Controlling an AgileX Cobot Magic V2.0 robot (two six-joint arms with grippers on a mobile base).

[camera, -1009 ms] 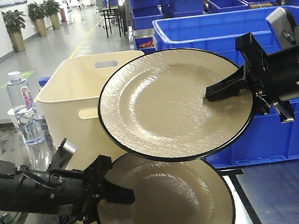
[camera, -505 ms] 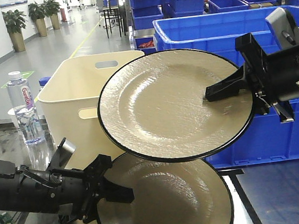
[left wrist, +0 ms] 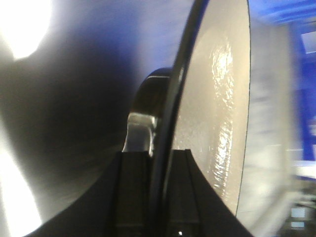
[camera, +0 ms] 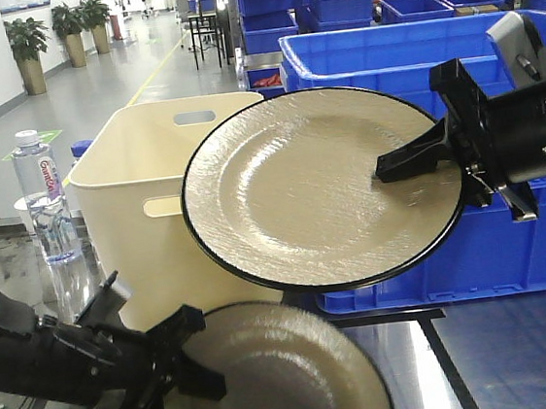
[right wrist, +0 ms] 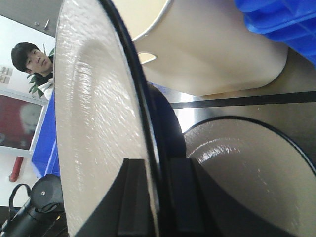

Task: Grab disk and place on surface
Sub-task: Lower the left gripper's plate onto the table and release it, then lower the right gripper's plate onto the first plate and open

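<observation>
two disks (camera: 302,201), one cream bin (camera: 124,230)

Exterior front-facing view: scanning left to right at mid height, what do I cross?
Clear plastic water bottle → cream rectangular plastic tub → raised beige round plate with black rim → black right claw pinching that plate's edge. The left claw and its lower beige plate overlap the tub, so omitted.

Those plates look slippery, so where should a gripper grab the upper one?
Grip the upper plate at its black rim, coming in edge-on from the side, one finger above, one below. It is a thin, wide disc, too broad to span, so only the edge fits between fingers. The right gripper holds it that way.
</observation>
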